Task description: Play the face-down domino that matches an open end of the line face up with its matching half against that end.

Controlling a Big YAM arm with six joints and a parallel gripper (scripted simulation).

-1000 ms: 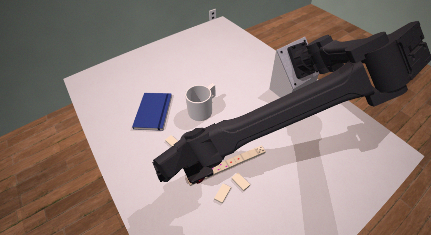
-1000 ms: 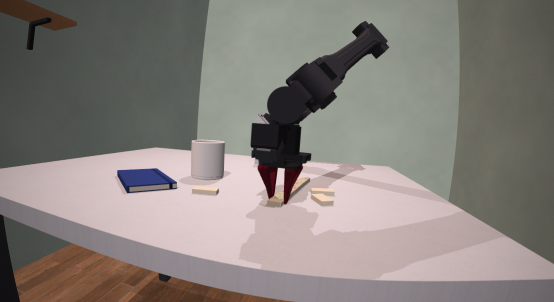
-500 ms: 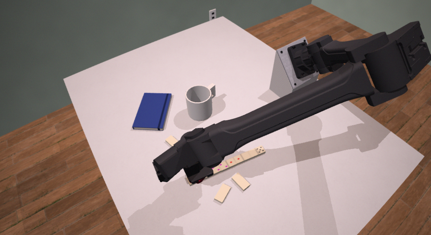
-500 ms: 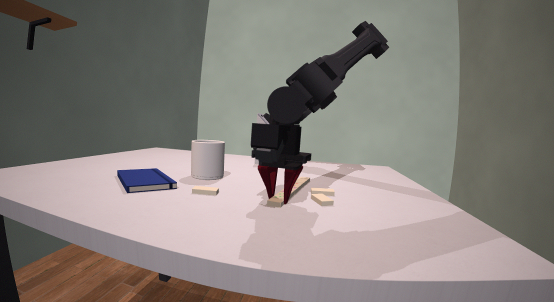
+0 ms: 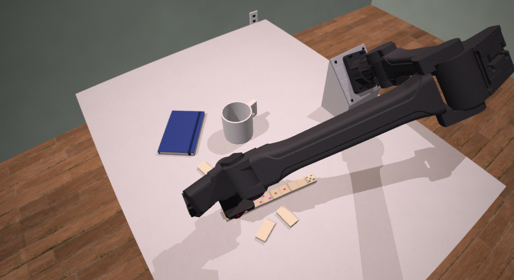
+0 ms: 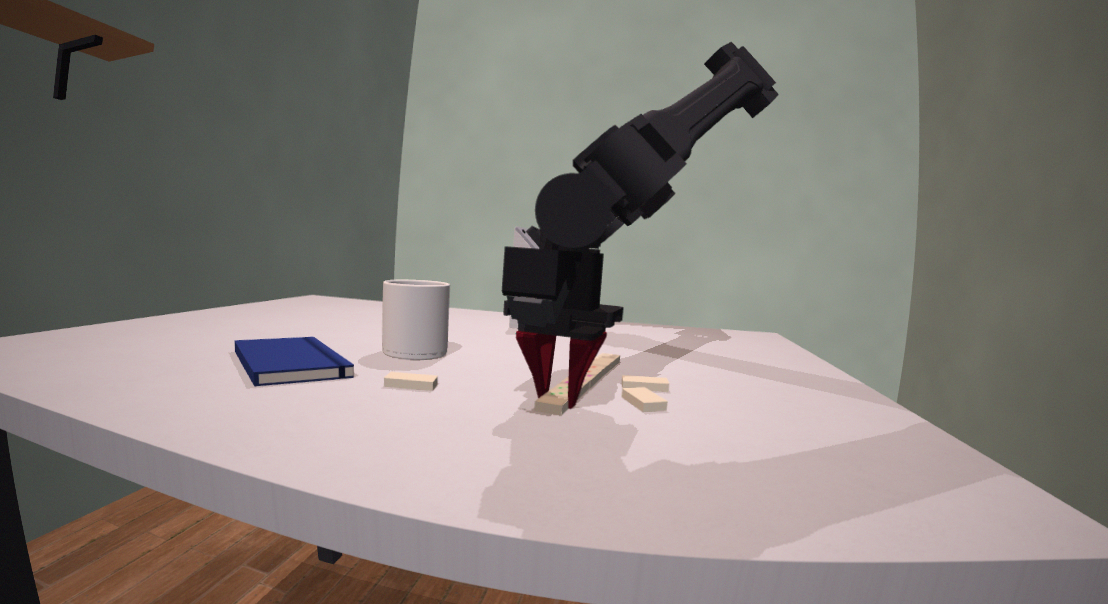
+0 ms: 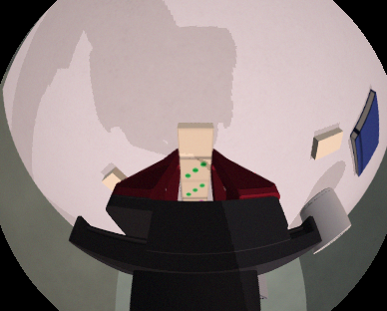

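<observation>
The line of face-up dominoes (image 5: 296, 184) (image 6: 603, 369) lies flat, with five black pips at its far right end in the top view. At its other end lies a domino (image 6: 550, 406) (image 7: 195, 142) with a blank outer half and three green pips inward, against another green three. It looks flat and in line, with no visible gap. My gripper (image 6: 557, 402) (image 7: 194, 155) is shut on this end domino, one red finger along each long side. Three face-down dominoes lie apart: one (image 5: 204, 167) (image 6: 410, 380) (image 7: 328, 145) on the mug side, two (image 5: 265, 230) (image 5: 287, 216) on the other.
A grey mug (image 5: 238, 125) (image 6: 415, 321) (image 7: 326, 216) and a blue notebook (image 5: 181, 132) (image 6: 290, 358) (image 7: 367, 135) stand and lie beyond the lone face-down domino. The arm passes over the line and hides part of it in the top view.
</observation>
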